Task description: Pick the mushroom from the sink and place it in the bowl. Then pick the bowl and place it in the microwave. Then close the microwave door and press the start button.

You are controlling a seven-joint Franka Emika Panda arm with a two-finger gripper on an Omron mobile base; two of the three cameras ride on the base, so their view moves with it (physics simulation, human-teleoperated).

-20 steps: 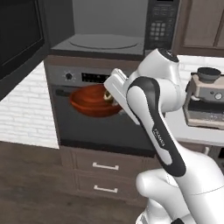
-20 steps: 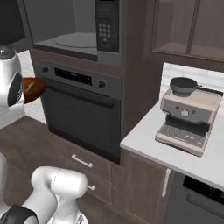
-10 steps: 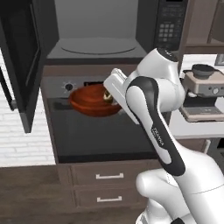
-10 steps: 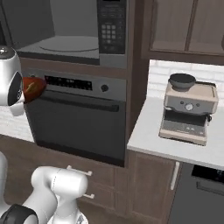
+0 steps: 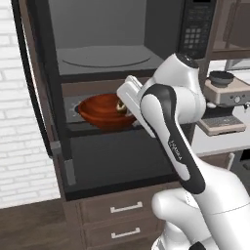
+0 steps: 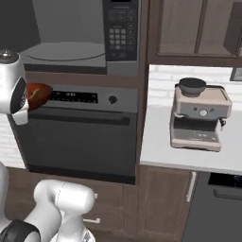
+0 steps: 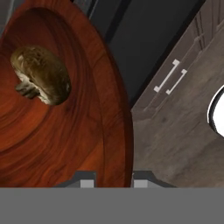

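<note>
A: Nearest first, what's the end effector (image 7: 110,178) doing?
B: Its tips pinch the rim of the bowl (image 5: 102,111), one inside, one outside.
A: Anything in the bowl?
B: The mushroom (image 7: 42,74), a tan, rounded cap with a stubby stem, lying on the glossy reddish wood with its grain rings.
A: And beyond it?
B: The bowl hangs in front of the oven (image 6: 80,137), below the microwave (image 5: 105,36), whose microwave door (image 5: 31,73) is swung open at the left, showing a round flat turntable (image 5: 105,56).
</note>
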